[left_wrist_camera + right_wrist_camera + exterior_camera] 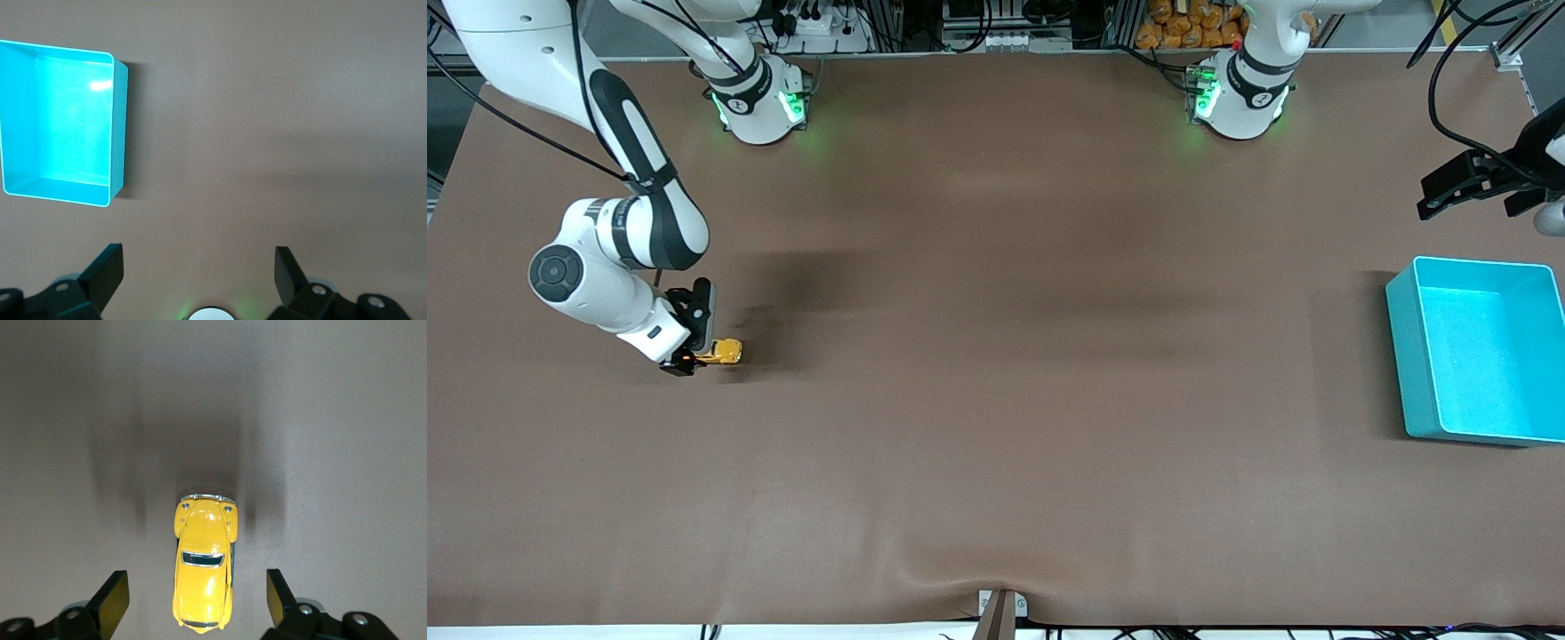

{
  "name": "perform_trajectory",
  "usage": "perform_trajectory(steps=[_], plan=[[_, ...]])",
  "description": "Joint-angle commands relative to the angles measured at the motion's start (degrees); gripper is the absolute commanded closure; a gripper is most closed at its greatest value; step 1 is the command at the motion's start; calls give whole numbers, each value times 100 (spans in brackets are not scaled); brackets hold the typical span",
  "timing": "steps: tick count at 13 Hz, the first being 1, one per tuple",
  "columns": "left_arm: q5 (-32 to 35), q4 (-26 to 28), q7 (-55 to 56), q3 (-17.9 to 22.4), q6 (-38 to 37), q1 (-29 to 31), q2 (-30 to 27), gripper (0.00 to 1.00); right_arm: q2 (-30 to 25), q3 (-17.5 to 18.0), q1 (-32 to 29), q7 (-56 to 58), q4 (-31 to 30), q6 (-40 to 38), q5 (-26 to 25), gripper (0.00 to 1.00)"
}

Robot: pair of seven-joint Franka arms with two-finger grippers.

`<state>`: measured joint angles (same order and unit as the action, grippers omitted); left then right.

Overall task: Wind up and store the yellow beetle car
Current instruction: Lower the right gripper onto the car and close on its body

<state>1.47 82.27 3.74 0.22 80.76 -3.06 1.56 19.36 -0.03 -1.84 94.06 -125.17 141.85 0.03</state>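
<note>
Yellow beetle car (203, 568) sits on its wheels on the brown table (996, 400), directly between the fingers of the right gripper (691, 342), toward the right arm's end of the table. Right wrist view: fingers (115, 595) stand wide, clear gap to the body on each side, nothing gripped. Car's long axis runs straight out from the gripper, one end pointing away from the wrist.

Left gripper (199, 270) hangs spread wide and empty, high over the table beside the turquoise bin (1405, 356); this arm waits. Bin holds nothing visible.

Judgement: car is free on the table, storing not yet done. Whether the spring is wound cannot be told from the views.

Notes for the step in hand:
- keep the fingers level with the car's flanks, not the roof; glossy rounded body likely to slip
- close evenly so the car does not yaw
- any drag should run along the car's axis, wheels pressed to the mat
</note>
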Motion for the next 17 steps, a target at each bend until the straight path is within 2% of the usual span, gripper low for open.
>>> perform_trajectory(steps=[1, 6, 12, 16, 17], plan=[[-51, 70, 92, 4, -8, -28, -121, 0, 85, 12, -36, -72, -34, 184, 32, 7], [-51, 79, 118, 4, -8, -19, -103, 0, 208, -15, -27, -90, -69, 334, 59, 6], [-51, 79, 101, 13, -8, -19, -103, 0, 419, -32, -36, -98, -87, 572, 67, 13], [-51, 79, 110, 13, -8, -10, -103, 0, 419, -32, -18, -90, -87, 528, 59, 39], [-51, 79, 110, 13, -8, -1, -103, 0, 419, -32, -18, -81, -87, 545, 59, 50]])
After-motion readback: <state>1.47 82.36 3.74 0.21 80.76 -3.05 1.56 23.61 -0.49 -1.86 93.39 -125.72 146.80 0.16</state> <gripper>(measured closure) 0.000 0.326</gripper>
